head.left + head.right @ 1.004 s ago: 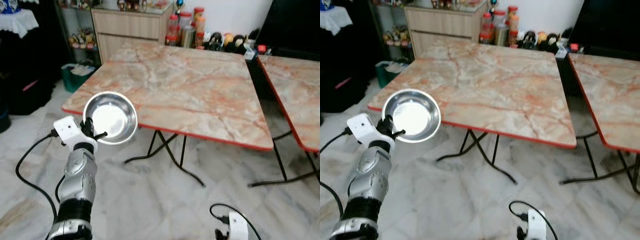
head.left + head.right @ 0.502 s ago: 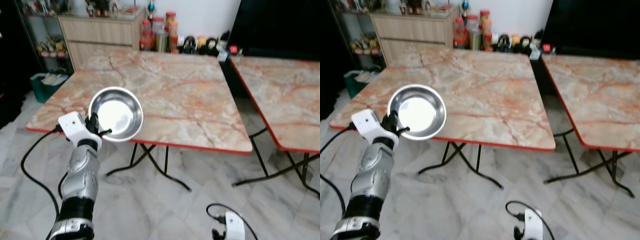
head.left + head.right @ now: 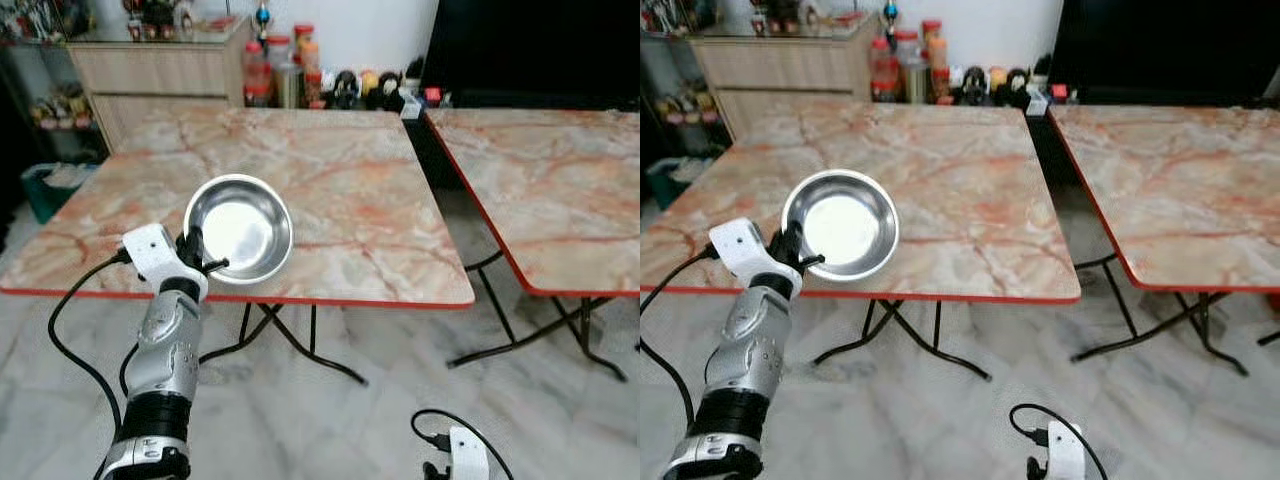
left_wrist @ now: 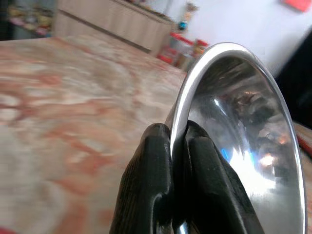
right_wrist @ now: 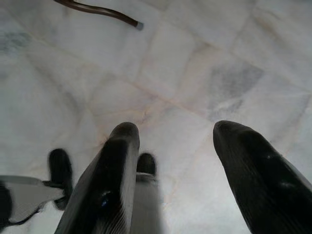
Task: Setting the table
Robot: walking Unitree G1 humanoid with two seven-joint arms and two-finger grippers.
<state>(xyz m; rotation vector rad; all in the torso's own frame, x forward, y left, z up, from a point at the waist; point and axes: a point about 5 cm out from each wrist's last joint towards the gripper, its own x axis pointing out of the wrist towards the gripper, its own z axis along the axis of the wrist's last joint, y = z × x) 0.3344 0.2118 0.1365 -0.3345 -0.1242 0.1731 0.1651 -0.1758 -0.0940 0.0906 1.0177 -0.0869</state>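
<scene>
Marble-patterned floor tiles (image 3: 330, 410) lie pale and glossy under two folding worktops. You have the near worktop (image 3: 330, 190) ahead of you: a square top in orange-veined marble print with a red edge, on crossed black metal legs. At 3 o'clock, just beside it, stands a second worktop (image 3: 560, 190) of the same finish. At 12 o'clock, against the white wall, a wooden cabinet (image 3: 160, 75) sits next to a cluster of jars and bottles (image 3: 285, 70) with red lids; you cannot tell their contents.

Your left gripper (image 3: 196, 262) is raised at 9 o'clock over the near worktop's front edge, its fingers (image 4: 151, 180) pinching the rim of a bowl (image 3: 240, 227). That bowl is round, shallow, polished steel, tilted with its shiny inside facing you, and it holds nothing.

Your right gripper (image 5: 175, 161) hangs low above the floor, fingers spread apart.
</scene>
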